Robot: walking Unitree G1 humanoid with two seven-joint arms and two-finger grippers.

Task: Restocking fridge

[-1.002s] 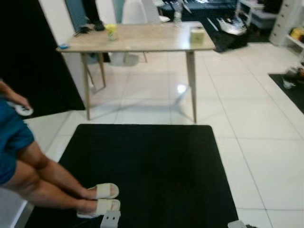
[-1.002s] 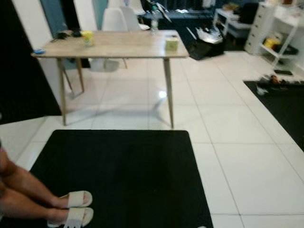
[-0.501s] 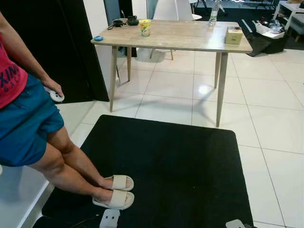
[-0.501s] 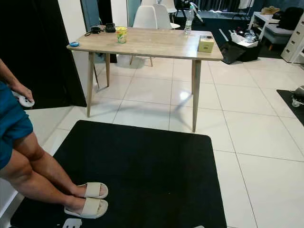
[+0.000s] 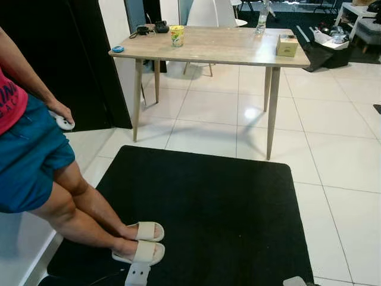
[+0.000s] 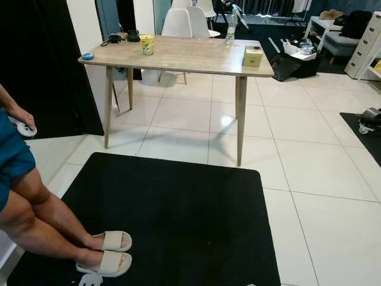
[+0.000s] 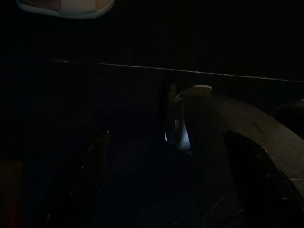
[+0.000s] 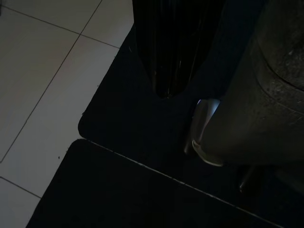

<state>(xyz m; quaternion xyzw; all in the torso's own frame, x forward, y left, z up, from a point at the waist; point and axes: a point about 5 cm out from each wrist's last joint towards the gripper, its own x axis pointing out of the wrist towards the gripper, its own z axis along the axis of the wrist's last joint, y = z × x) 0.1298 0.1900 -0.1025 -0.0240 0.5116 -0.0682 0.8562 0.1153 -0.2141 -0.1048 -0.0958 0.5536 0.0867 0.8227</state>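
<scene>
**Restock items on the table, arms idle, robot on the mat**

Landmark: the wooden table (image 6: 178,55).

1. Left gripper (image 7: 166,180). Hangs low over the black mat (image 6: 178,220), well short of the table. Two dark fingers (image 7: 92,161) stand apart in the murky wrist view, released, with nothing between them. Pale sandal edge above.
2. Right gripper. Hangs idle over the mat corner and white tile. One black finger (image 8: 166,47) can be made out; whether the pair is spread or clenched I cannot tell.
3. Person (image 5: 36,155), standing on the mat's left edge in sandals (image 5: 140,241), a small white controller (image 5: 62,123) in hand. Nearer than the table.
4. Task goods, all on the table:
   - Yellow cup (image 6: 147,44), rear left part of the top. Judged light, thin-walled, easily crushed; take it around the mid-body with gentle pressure.
   - Small yellow box (image 6: 253,56), right end near the front edge. Judged light card, stiff enough; pinch across its two flat sides.
   - Clear bottle (image 6: 230,28), rear right. Judged heavier if full, smooth and slippery; take it at the body below the shoulder.
   - Blue lid-like disc (image 6: 87,56), left corner.
5. White chair (image 6: 178,22), behind the table.
</scene>
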